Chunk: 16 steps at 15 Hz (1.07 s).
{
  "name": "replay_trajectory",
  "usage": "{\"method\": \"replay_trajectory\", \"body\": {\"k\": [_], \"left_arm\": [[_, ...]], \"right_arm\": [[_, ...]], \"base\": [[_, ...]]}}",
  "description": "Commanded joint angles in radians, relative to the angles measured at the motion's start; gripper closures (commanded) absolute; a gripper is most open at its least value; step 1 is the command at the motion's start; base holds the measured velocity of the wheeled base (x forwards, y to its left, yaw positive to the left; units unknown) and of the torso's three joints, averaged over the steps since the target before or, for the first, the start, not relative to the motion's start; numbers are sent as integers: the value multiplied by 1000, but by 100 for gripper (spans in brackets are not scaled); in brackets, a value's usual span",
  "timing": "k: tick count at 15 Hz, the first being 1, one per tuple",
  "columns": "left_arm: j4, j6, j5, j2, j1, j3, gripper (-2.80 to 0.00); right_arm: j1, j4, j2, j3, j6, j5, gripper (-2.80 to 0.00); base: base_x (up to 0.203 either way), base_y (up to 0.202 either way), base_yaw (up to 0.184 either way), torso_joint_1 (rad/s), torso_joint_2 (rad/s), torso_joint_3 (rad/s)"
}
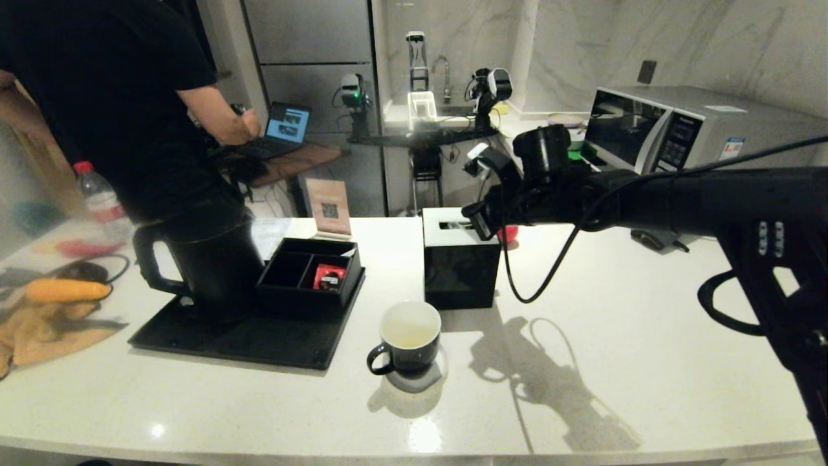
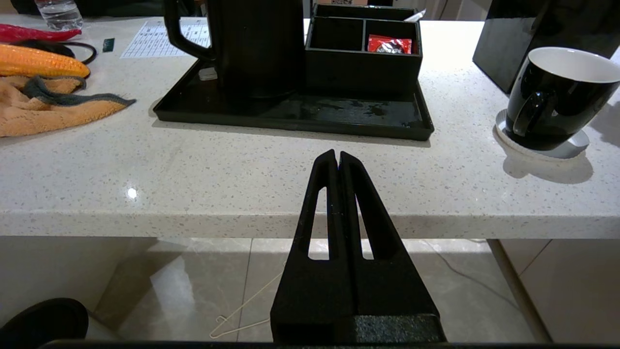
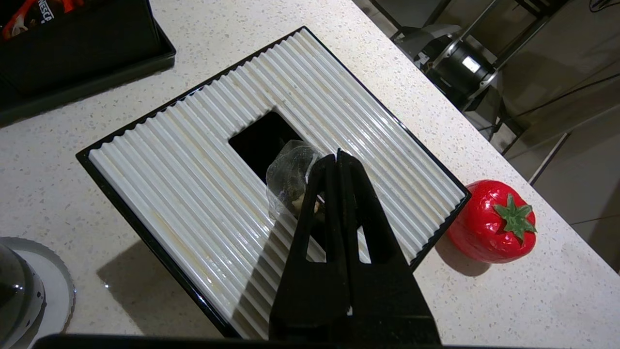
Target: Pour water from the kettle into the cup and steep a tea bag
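The matte black kettle (image 1: pixel 213 259) (image 2: pixel 256 43) stands on a black tray (image 1: pixel 246 343) at the left. On a pale coaster near the counter's front sits the dark cup (image 1: pixel 411 340) (image 2: pixel 557 97) with its white inside; no stream of water shows. My right gripper (image 3: pixel 337 154) (image 1: pixel 479 223) hovers over the slot of the black tissue box (image 3: pixel 193 184) (image 1: pixel 459 272), shut, with the translucent tea bag (image 3: pixel 288 174) hanging at its tips. Low before the counter's front edge is my left gripper (image 2: pixel 336 153), shut on nothing, out of the head view.
A black compartment box (image 1: pixel 310 285) on the tray holds a red packet (image 1: pixel 328 277) (image 2: pixel 390 44). A red toy tomato (image 3: pixel 491 223) lies behind the tissue box. A person (image 1: pixel 129 97) stands behind the kettle. An orange cloth and corn (image 1: pixel 65 290) lie far left, and a microwave (image 1: pixel 679 129) stands back right.
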Motion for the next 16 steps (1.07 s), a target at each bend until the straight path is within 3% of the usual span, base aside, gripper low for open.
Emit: {"method": "replay_trajectory", "body": {"k": [1, 16], "left_arm": [[0, -1, 0, 0, 0, 0, 0], [0, -2, 0, 0, 0, 0, 0]], "right_arm": [[6, 0, 8, 0, -3, 2, 0], [6, 0, 24, 0, -6, 1, 0]], "base": [[0, 0, 0, 0, 0, 0], [0, 0, 0, 0, 0, 0]]}}
